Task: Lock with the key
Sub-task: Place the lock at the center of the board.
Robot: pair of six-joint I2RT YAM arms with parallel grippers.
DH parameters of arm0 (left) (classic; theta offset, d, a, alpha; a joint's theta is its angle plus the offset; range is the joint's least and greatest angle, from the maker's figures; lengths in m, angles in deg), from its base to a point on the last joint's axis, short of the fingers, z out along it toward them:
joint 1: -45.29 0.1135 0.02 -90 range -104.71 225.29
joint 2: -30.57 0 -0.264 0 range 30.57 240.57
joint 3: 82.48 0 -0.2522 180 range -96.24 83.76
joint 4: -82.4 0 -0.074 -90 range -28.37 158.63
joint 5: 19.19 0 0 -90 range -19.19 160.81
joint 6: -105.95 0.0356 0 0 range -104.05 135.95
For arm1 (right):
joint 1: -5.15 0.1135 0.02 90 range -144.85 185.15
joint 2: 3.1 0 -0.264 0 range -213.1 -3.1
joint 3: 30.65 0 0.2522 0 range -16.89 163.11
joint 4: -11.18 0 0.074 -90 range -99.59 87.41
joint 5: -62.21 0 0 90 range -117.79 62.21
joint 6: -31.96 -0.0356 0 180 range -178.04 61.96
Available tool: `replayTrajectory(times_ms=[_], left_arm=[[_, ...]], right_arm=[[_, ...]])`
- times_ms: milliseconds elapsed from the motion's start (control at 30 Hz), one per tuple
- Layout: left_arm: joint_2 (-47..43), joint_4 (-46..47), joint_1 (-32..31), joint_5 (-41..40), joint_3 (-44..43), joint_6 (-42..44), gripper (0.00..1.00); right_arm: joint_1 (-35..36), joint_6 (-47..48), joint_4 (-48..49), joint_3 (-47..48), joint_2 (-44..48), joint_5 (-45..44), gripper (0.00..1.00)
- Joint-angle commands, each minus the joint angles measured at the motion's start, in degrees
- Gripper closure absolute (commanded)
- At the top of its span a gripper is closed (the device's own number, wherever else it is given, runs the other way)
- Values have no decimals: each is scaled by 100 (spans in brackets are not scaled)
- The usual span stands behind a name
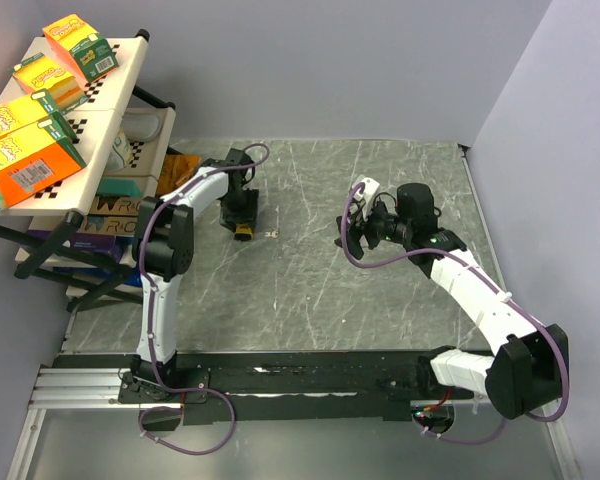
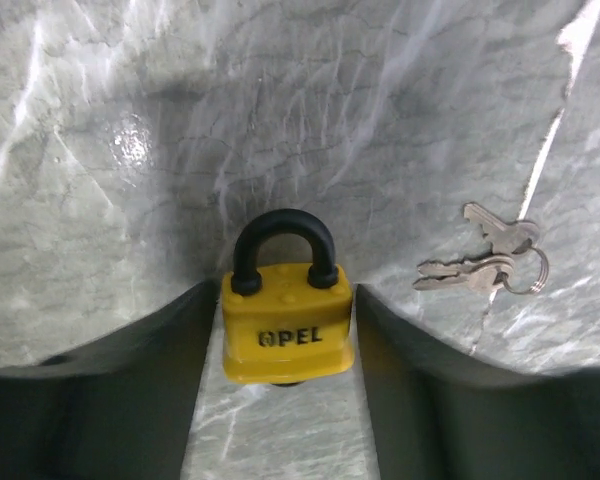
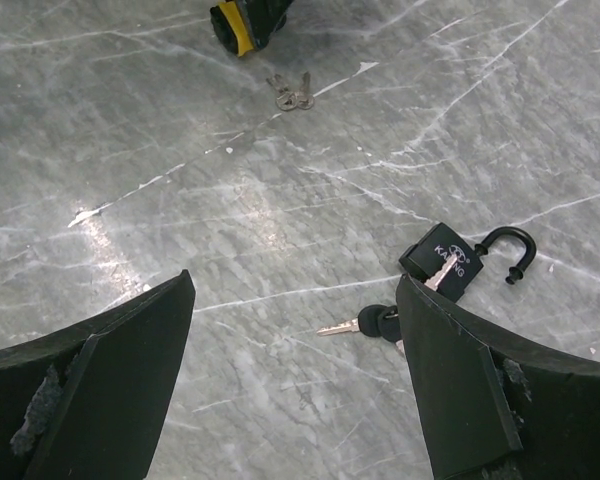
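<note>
A yellow padlock [image 2: 285, 325] with a closed black shackle sits between my left gripper's [image 2: 285, 300] fingers, which are opening at its two sides. In the top view this gripper [image 1: 242, 222] is at the table's middle left, with the yellow padlock [image 1: 242, 236] at its tip. A ring of silver keys [image 2: 490, 262] lies on the table just to the padlock's right. My right gripper [image 3: 295, 300] is open and empty above the table. A black padlock [image 3: 445, 262] with its shackle open lies by the right finger [image 3: 470, 380]. A black-headed key [image 3: 365, 323] lies next to it.
A folding shelf [image 1: 100, 110] with orange and yellow boxes stands at the left edge, with more boxes under it. Grey walls close the table at the back and right. The silver keys [image 1: 271, 234] lie between the two arms. The right gripper [image 1: 358, 228] is middle right.
</note>
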Motion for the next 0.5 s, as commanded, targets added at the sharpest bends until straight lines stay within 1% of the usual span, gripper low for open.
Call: replayTrajectory(times_ms=[0,67,133,167,233,267,367,400,433,467], left_arm=[[107,-80,16,-83,6,-55,29],[1,-80,16,-5,-143,76,21],[-104,-116,16,-91,-423,191,15],[-148,-133,16,-109,-521,296,9],[-315,-212,25,-145,-819,411,6],[-376,-238,25,-101,-925,533,1],[-719,-221,16,48,-1163,754,4],[-816,-108,16,101,-1198,789,4],[-1051,-37,16,162,-1190,833,4],[-1167,59,16,241,-1146,859,4]], right_arm=[[-51,-83,15,340,-96,102,10],[-50,-162,41,376,-157,85,10],[-94,-258,94,419,-210,85,10],[-121,-389,76,454,-289,94,10],[-200,-513,6,568,-386,102,11],[-235,-653,-38,613,-508,102,11],[-340,-909,-257,858,-894,-11,9],[-358,-970,-362,946,-1035,-247,8],[-376,-1119,-529,1130,-1185,-397,4],[-393,-1225,-661,1253,-1525,-538,3]])
